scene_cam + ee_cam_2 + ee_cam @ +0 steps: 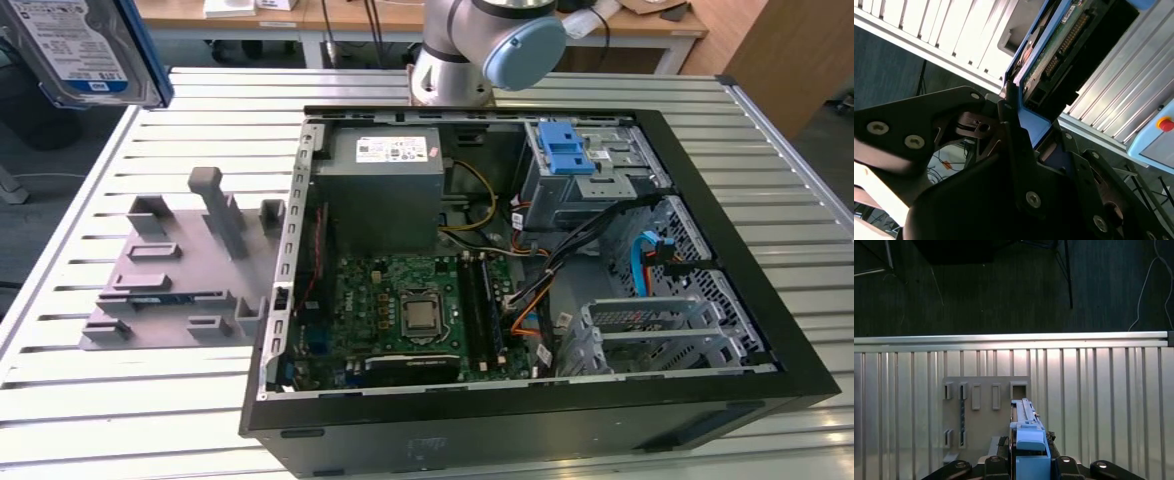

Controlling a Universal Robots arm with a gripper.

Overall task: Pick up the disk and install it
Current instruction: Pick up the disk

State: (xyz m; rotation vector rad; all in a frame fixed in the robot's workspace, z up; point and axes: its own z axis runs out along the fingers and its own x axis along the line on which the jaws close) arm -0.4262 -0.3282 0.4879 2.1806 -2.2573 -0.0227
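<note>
Silver in a blue frame, the disk (pixel 80 45) hangs in the air, well out past the open computer case (pixel 534 425) toward the exterior view's left. The gripper (pixel 1036 127) pinches it by the blue bracket, with its fingers (pixel 1009 117) pressed against the frame in the second wrist view. The pickup looks done to me. The install is not: the drive cage (pixel 601 185) inside the case holds no disk that I can see.

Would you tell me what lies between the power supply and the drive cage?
Loose cables, seen in the exterior view, lie between the power supply and the drive cage.
</note>
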